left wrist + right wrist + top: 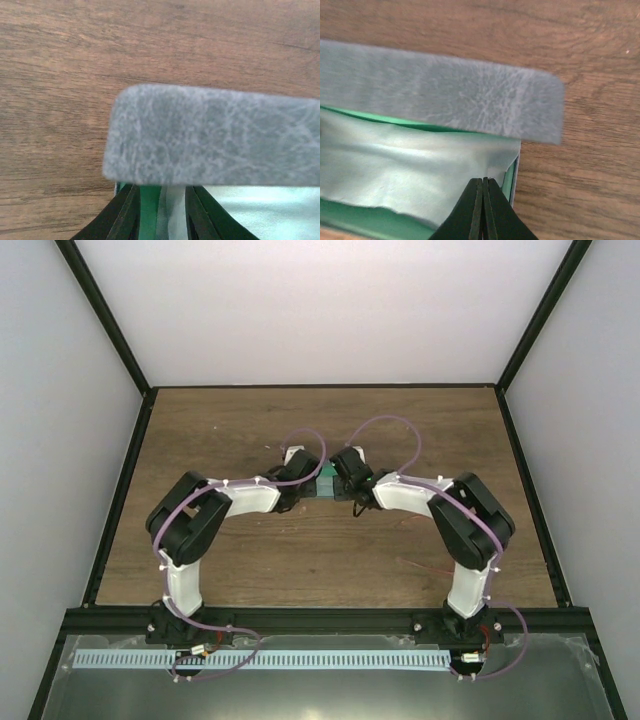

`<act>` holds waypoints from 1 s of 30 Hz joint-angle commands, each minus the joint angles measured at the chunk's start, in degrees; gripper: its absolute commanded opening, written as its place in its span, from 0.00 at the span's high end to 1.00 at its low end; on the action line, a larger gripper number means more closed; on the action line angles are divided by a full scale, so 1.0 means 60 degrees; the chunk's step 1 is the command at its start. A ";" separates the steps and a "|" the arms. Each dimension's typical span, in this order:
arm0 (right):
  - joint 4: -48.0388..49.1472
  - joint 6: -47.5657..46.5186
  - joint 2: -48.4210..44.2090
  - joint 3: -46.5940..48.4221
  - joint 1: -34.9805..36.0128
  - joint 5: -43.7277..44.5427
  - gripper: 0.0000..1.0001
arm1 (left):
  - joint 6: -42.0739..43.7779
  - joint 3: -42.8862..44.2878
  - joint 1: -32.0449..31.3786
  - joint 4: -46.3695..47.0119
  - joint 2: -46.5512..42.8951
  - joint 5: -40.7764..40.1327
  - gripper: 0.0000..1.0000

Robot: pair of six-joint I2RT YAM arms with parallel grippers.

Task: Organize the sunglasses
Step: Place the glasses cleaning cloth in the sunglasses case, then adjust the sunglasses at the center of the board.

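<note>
The blue-grey case (326, 483) lies open mid-table between both grippers. Its grey lid (215, 135) partly covers the left wrist view and crosses the right wrist view (445, 100). The pale blue cloth (410, 165) lies spread inside over the green lining (370, 222). It also shows in the left wrist view (260, 210). My right gripper (484, 180) is shut, its tips pinching the cloth's right corner. My left gripper (162, 189) is inside the case's left end, jaws apart, with lining and a cloth fold between them; its tips are hidden under the lid. The sunglasses are hidden.
The brown wooden table (320, 430) is bordered by black frame rails and white walls. A thin red wire (440, 570) lies on the table near the right arm. The case's right end wall (516, 175) is just right of my right fingers.
</note>
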 commanded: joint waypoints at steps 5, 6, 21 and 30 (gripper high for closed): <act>0.1314 0.0405 -0.2733 -0.1339 -0.0078 0.0545 0.99 | -0.0082 0.0243 -0.0038 -0.0266 -0.1125 -0.0544 0.72; 0.1397 0.0521 -0.3043 -0.1536 -0.0070 0.0865 0.97 | -0.0090 0.0276 -0.0039 -0.0317 -0.1231 -0.0634 0.71; -0.0902 0.1772 -0.7467 -0.2738 -0.1074 0.1894 0.12 | -0.0617 -0.0779 -0.3034 0.0251 -0.2723 -0.1533 0.09; -0.0253 0.2521 -0.8745 -0.3874 -0.2342 0.0672 0.00 | 0.2714 0.0383 -0.3719 -0.1365 -0.4236 0.1202 0.00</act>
